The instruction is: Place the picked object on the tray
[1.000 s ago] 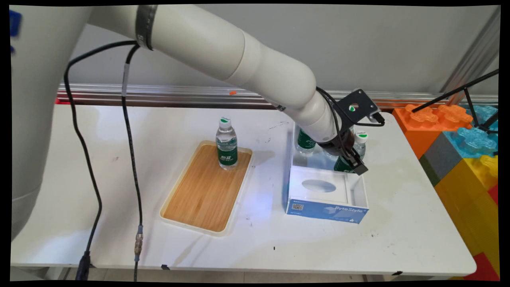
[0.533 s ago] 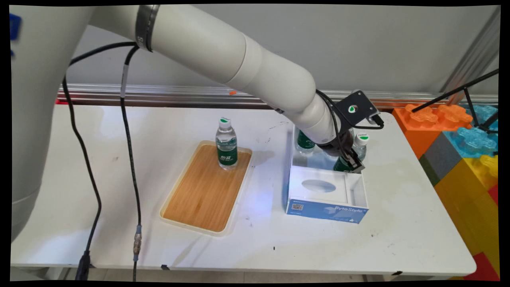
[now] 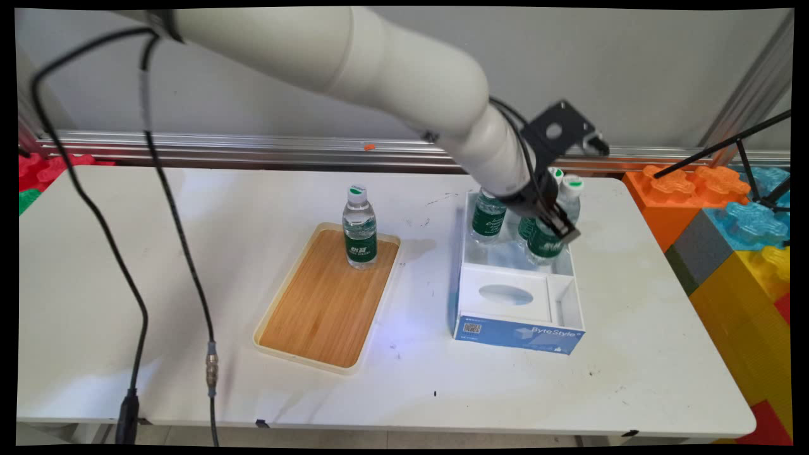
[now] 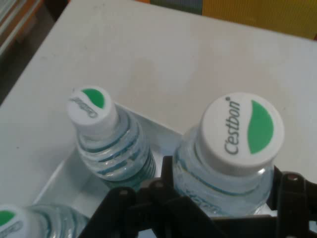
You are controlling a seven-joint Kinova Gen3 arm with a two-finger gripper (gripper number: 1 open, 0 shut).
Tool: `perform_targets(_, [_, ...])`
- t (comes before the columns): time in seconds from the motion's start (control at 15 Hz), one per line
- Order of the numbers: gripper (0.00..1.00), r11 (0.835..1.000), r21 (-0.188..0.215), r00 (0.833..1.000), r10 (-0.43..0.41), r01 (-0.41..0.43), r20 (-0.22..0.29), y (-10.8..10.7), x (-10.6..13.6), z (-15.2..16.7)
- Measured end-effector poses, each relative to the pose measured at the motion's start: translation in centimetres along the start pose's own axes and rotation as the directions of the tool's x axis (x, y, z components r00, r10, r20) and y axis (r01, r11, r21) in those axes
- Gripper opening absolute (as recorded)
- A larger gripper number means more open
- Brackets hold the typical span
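Four water bottles show: one [image 3: 359, 226] on the tray [image 3: 328, 300] and three in the box [image 3: 515, 297], at [image 3: 490, 216], [image 3: 543, 243], [image 3: 572, 193] and [image 3: 526, 227]. There is one tray, one box, one table [image 3: 253, 196].

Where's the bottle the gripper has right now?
In the main view, the held bottle hangs in the gripper above the box at the table's right, lifted among the other bottles in its far compartment.

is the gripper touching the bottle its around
Touching: in the hand view the gripper linkage presses both sides of the bottle under its cap.
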Motion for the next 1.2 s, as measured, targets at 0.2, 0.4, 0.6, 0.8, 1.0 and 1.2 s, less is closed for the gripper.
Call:
perform_targets(0.2, [0.00,0.999,-0.011,0.999,-0.051,0.051,0.019,-0.4,1.5,-4.2])
perform_targets(0.4, [0.00,0.997,-0.005,0.997,-0.077,0.077,0.031,-0.9,2.4,-8.8])
perform_targets(0.6, [0.00,0.997,0.011,0.996,-0.078,0.077,0.040,-1.1,2.2,-12.9])
perform_targets(0.8, [0.00,0.999,0.022,0.998,-0.051,0.050,0.040,-1.7,0.6,-18.2])
perform_targets(1.0, [0.00,1.000,0.005,0.998,-0.030,0.029,0.059,-2.7,-3.2,-22.8])
perform_targets(1.2, [0.00,0.998,-0.054,0.997,-0.011,0.015,0.080,-3.3,-8.7,-25.9])
